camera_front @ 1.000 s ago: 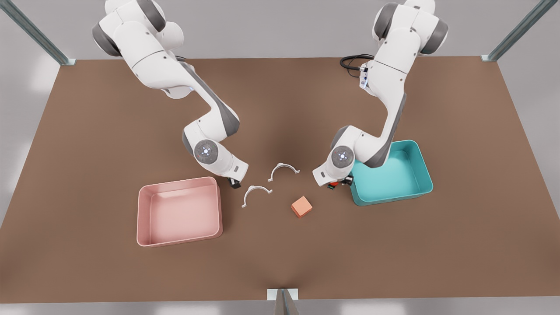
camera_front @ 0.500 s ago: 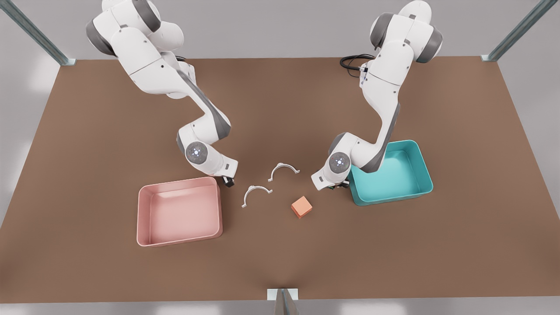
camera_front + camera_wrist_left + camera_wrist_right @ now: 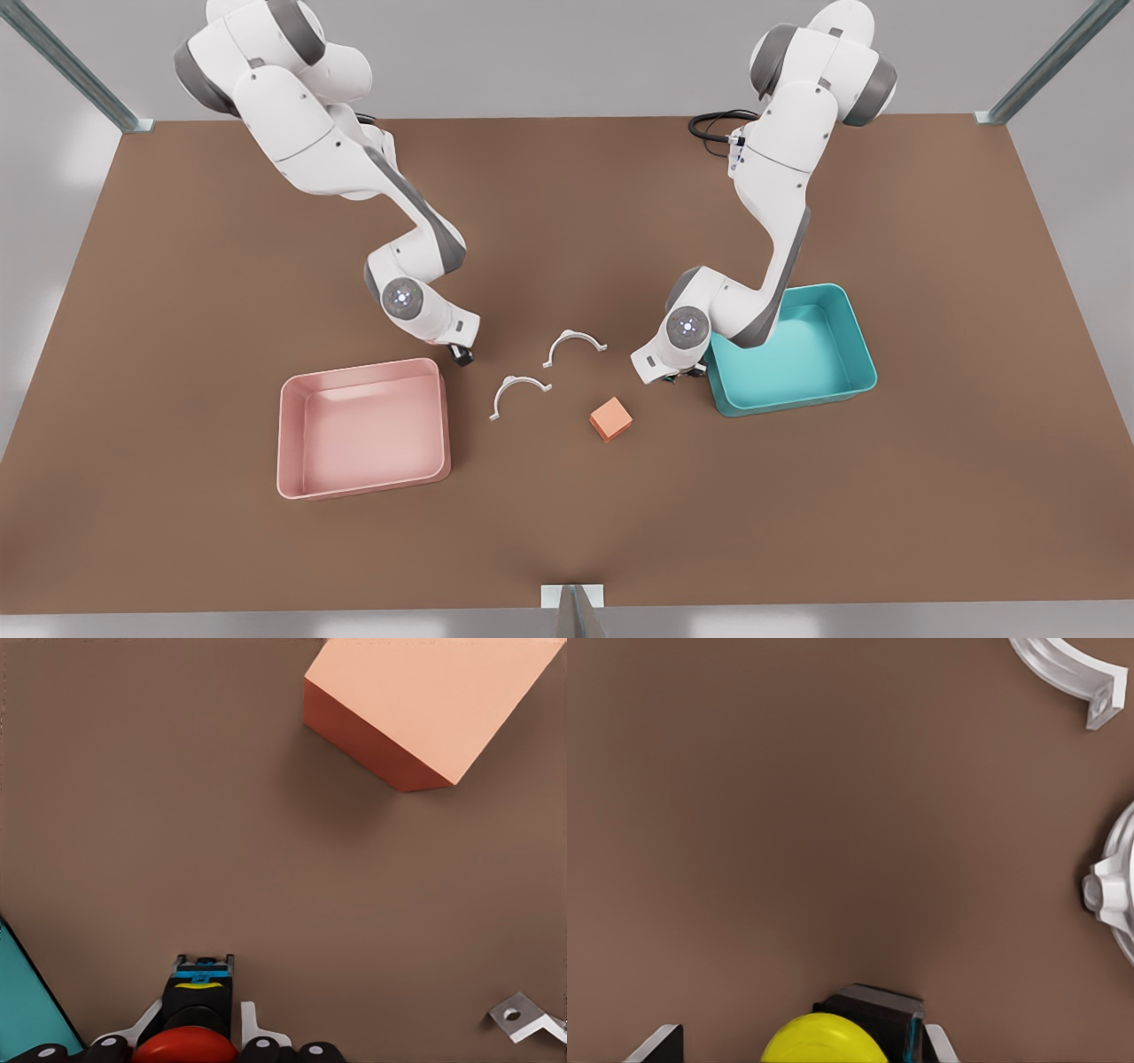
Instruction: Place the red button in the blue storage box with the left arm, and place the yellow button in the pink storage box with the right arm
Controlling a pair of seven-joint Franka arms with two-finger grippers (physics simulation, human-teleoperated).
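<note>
Left hand (image 3: pixel 675 378): low over the brown desk (image 3: pixel 567 221), just beside the near corner of the teal-blue rectangular plastic storage box (image 3: pixel 791 350), at the front view's right. In the left wrist view its fingers (image 3: pixel 251 1026) flank the tiny red-capped round push button on a dark base (image 3: pixel 186 1047); whether they press it or stand just off it cannot be told.

Right hand (image 3: pixel 460 354): low over the desk, just beside the far corner of the pale pink rectangular plastic storage box (image 3: pixel 363 428), at the front view's left. In the right wrist view the tiny yellow-capped round push button on a dark base (image 3: pixel 826 1038) sits between its fingers (image 3: pixel 658 1044); grip likewise cannot be told.

Both buttons: outside their boxes.

Between the hands, on the desk: two white curved plastic clamps (image 3: pixel 518 391), (image 3: pixel 574 342), near each other; one orange cube (image 3: pixel 611 418), near the left hand, apart from both boxes.
</note>
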